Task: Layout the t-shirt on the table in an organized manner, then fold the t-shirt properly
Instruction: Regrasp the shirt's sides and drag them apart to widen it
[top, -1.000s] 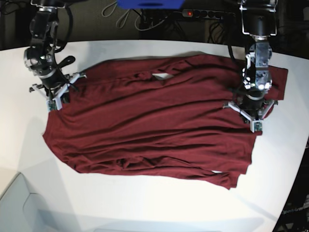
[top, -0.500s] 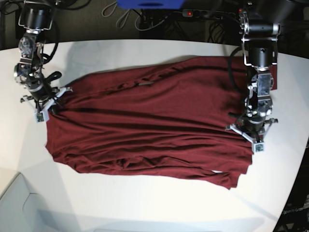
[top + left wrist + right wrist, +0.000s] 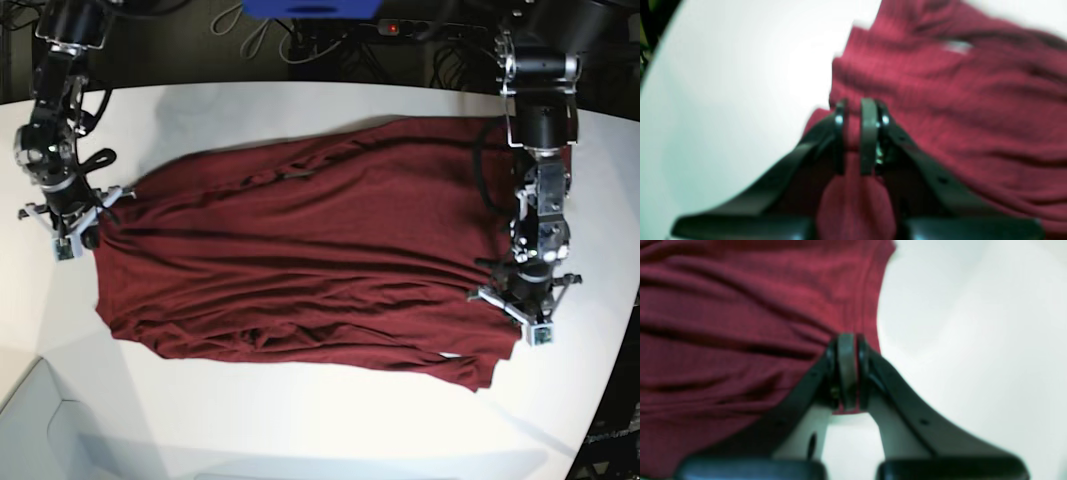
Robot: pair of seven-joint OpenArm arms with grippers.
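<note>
Broadly, the white surface fills the base view, and the t-shirt lies spread across its middle as a wide maroon sheet with long wrinkles running side to side. Compared with a second ago, the cloth is stretched wider: its edge on the view's left has been drawn out toward the surface's left side, and its edge on the view's right has been pulled lower and toward the near side. The small pale gap that showed near the top fold a second ago is no longer visible.

Next in size, the two arms stand at opposite ends of the garment. The left gripper, on the base view's right, has moved down along the shirt's side edge since the earlier frames. Its wrist view shows the jaws nearly together, clamped on a bunch of maroon fabric that hangs between them.

The right gripper, on the base view's left, has shifted outward and sits at the shirt's upper corner on that side. Its wrist view shows the jaws pressed together, pinching the very edge of the cloth, with bare white surface beside them.
</note>
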